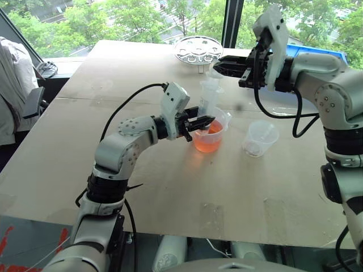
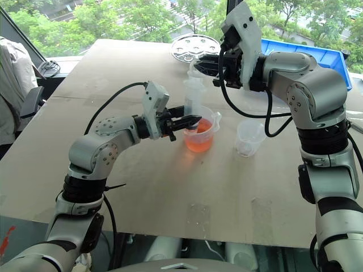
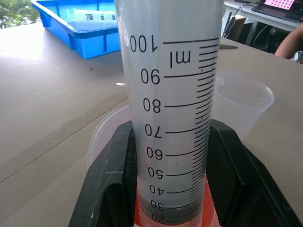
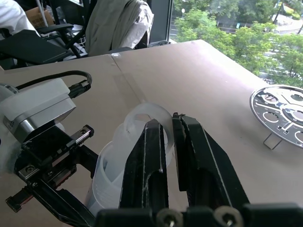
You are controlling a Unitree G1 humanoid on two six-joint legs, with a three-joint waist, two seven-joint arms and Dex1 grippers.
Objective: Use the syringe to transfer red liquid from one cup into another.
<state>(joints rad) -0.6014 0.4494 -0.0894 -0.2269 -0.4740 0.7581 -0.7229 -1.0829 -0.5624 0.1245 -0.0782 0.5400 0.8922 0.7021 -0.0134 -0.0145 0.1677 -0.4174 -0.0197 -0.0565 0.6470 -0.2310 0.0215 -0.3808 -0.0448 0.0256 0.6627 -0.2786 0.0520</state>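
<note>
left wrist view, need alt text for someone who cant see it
The left gripper is shut on an upright clear syringe printed with ml markings, its lower end in red liquid inside a clear beaker. A smaller empty clear cup stands behind on the table, with a blue bin beyond.

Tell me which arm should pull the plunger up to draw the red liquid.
The right. Its end effector is shut on the plunger ring atop the syringe, probably free to lift. The left end effector is clamped on the barrel, steadying the tip in the beaker, so it likely should hold.
</note>
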